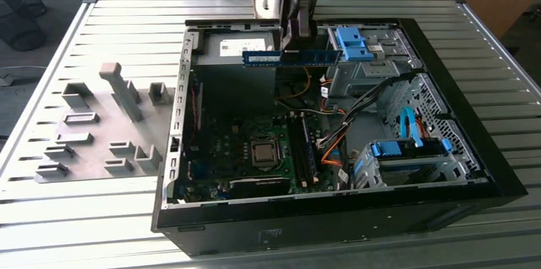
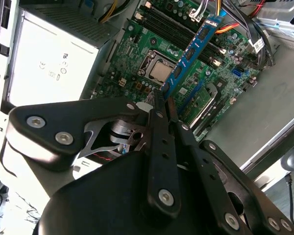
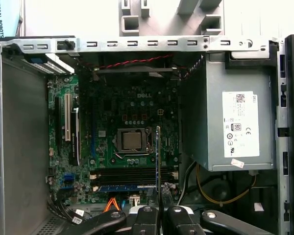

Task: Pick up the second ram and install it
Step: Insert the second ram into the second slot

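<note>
The second ram (image 1: 292,57), a thin blue stick, was clamped at its middle by the closed fingers of the gripper (image 1: 296,46). It was held level in the air, well above the CPU socket (image 1: 263,153) and off toward the power supply (image 1: 237,43). It touched nothing else. In the first wrist view the stick (image 3: 158,161) showed edge-on, running out from the gripper (image 3: 159,211). In the second wrist view its black chips faced the camera (image 2: 191,51).

The memory slots (image 3: 132,178) lay just beside the CPU socket on the motherboard (image 3: 108,107). One slot showed a blue strip, and I could not tell whether a stick sat in it. The open computer case (image 1: 338,209) walled the socket in on all sides. Grey holder blocks (image 1: 118,92) stood on the tabletop (image 1: 127,22), well apart from the socket and outside the case.

By my reading the pickup was finished and the carry to the board was in hand. The stick lay crosswise to the slots. Seating it would call for a turn to match their run, a lowering beside the socket, and a straight push with the notch aligned and no tilt.
</note>
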`<state>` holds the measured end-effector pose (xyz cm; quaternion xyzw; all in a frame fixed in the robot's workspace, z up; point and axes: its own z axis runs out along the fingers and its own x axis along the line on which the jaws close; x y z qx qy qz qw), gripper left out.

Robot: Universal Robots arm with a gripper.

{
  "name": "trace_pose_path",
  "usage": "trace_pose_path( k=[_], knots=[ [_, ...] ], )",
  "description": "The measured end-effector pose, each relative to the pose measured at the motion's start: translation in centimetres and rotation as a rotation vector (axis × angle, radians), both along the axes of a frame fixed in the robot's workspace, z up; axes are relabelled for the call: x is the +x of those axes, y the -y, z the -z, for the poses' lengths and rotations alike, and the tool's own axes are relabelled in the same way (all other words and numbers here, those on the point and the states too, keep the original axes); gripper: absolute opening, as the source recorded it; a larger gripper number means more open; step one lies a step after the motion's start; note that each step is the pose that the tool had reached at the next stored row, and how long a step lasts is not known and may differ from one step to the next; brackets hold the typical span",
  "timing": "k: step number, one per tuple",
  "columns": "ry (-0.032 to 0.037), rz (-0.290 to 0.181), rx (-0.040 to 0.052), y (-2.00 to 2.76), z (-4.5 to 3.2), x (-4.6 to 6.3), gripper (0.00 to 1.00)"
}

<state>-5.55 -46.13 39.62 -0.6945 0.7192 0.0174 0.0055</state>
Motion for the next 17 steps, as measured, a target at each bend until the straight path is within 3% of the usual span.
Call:
trace_pose_path(
  k=[17],
  knots=[
    [0.0,0.039,0.0,0.0,0.0,0.0,0.14]
  ],
)
